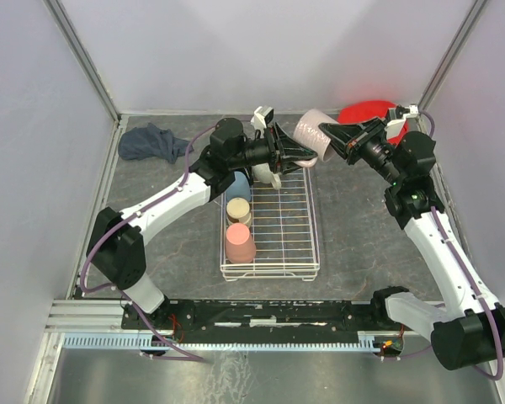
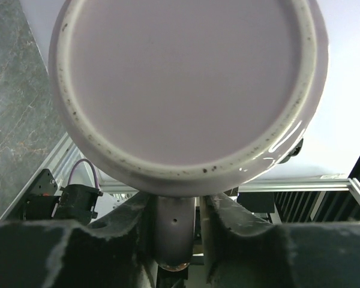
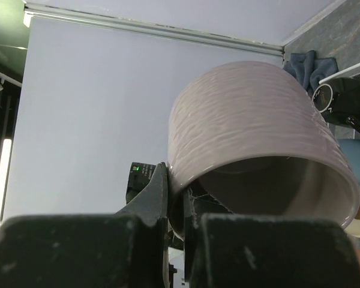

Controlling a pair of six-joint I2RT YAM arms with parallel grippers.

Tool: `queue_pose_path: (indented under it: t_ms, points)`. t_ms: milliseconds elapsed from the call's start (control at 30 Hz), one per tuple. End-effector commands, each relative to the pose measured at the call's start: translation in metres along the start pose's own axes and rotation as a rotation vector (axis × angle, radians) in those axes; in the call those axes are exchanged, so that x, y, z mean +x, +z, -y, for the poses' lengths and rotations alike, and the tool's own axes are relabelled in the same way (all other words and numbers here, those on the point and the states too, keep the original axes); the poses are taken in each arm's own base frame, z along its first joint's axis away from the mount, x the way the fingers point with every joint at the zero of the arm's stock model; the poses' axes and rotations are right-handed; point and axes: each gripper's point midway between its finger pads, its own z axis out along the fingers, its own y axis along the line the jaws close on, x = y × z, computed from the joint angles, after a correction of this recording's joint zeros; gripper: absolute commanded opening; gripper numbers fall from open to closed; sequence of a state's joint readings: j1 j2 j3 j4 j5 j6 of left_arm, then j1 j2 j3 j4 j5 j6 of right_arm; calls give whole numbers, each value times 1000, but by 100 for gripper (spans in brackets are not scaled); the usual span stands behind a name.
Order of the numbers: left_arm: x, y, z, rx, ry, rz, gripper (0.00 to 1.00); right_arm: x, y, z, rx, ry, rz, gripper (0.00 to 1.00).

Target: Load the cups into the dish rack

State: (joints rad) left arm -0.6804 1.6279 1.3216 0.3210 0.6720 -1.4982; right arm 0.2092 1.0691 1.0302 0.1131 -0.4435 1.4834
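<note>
The mauve-pink mug (image 1: 307,135) hangs in the air on its side above the far end of the white wire dish rack (image 1: 288,252). My left gripper (image 1: 296,156) is shut on its handle (image 2: 175,231), with the mug's base (image 2: 186,78) filling the left wrist view. My right gripper (image 1: 323,130) is shut on the mug's rim wall (image 3: 186,198), one finger inside and one outside. In the rack's left column stand a blue tumbler (image 1: 240,185), a cream mug (image 1: 239,210) and a salmon-orange tumbler (image 1: 240,242), upside down. The black mug and the steel tumbler are not clearly visible.
A dark blue cloth (image 1: 151,141) lies at the back left and a red cloth (image 1: 366,111) at the back right, behind my right arm. My left arm reaches over the far end of the rack. White walls enclose the table.
</note>
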Motion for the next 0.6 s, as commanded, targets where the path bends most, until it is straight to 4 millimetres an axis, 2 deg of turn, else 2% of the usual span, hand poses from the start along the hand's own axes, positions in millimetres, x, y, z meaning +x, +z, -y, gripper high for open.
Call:
queue_pose_path:
  t_ms: [0, 167, 400, 467, 567]
  points:
    - [10, -1, 21, 57, 72, -26, 32, 1, -7, -56, -188, -112, 13, 1]
    - [10, 1, 21, 60, 76, -38, 33, 1, -6, -50, -178, -108, 16, 0]
    - [12, 1, 21, 63, 84, -50, 54, 1, -4, -49, -179, -103, 11, 1]
    - [12, 1, 18, 59, 82, -49, 53, 1, -3, -49, -178, -101, 12, 1]
    - [12, 0, 15, 56, 73, -45, 41, 1, -3, -49, -178, -100, 9, 1]
